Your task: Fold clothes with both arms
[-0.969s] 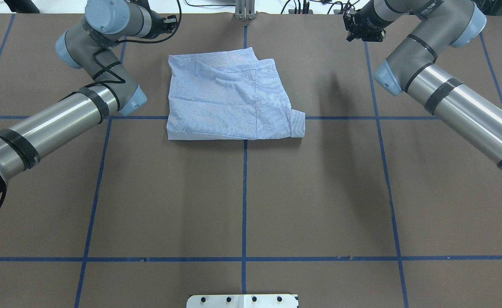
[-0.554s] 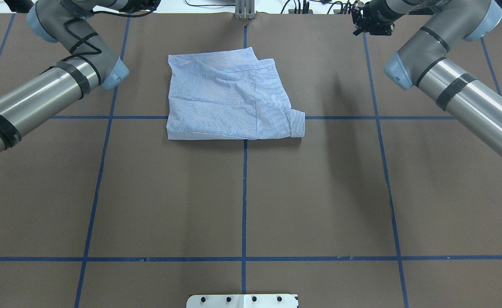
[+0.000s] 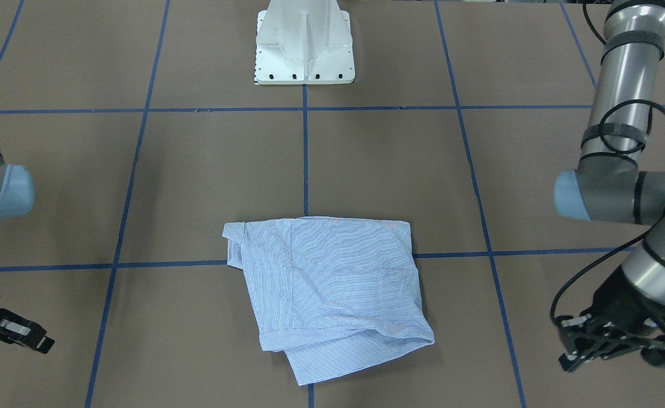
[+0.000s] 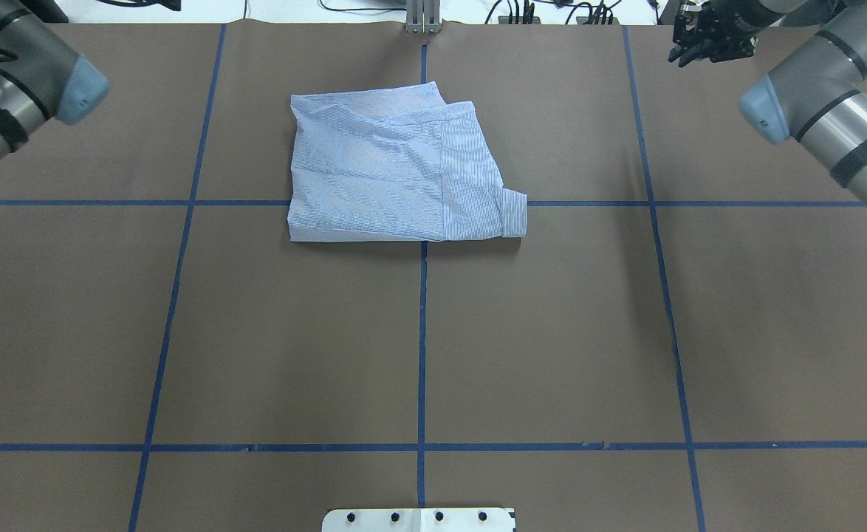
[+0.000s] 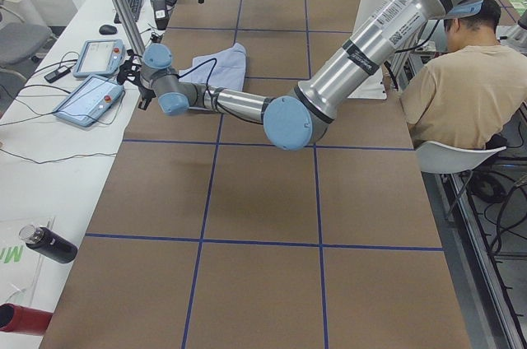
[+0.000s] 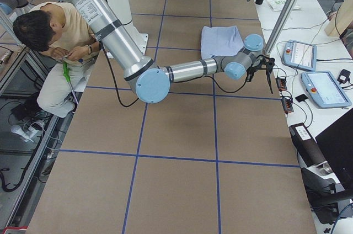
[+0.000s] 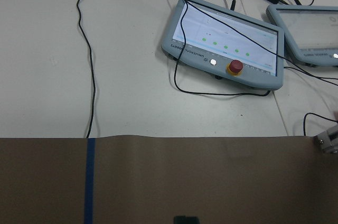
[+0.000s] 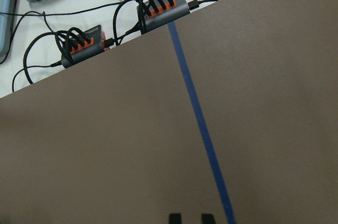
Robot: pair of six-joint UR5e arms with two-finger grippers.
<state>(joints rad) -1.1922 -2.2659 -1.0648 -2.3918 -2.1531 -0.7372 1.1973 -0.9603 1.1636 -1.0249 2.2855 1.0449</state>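
Light blue, finely white-striped cloth shirt [image 4: 396,174]: folded to a squarish packet, slightly wider than deep, flat on the brown paper-covered table with blue tape grid [image 4: 552,332].

Left black two-finger gripper [image 3: 579,340]: hovers at the table's outer edge and holds nothing. Its wrist view shows one dark block at the bottom, so the tips read as closed together.

Right black two-finger gripper [image 4: 703,48]: hovers at the same edge on the other side. Its wrist view shows two tips with a narrow gap and nothing between them.

Key relation: the shirt lies between the two grippers, well apart from each. It sits inward and a little back toward the robot from both, with neither clearly nearer. Its wider axis runs along the line from gripper to gripper. A small turned tab sticks out at the corner on the right gripper's side.

Judgement: the fold looks near done. Any further fold calls for both grippers to travel inward first.
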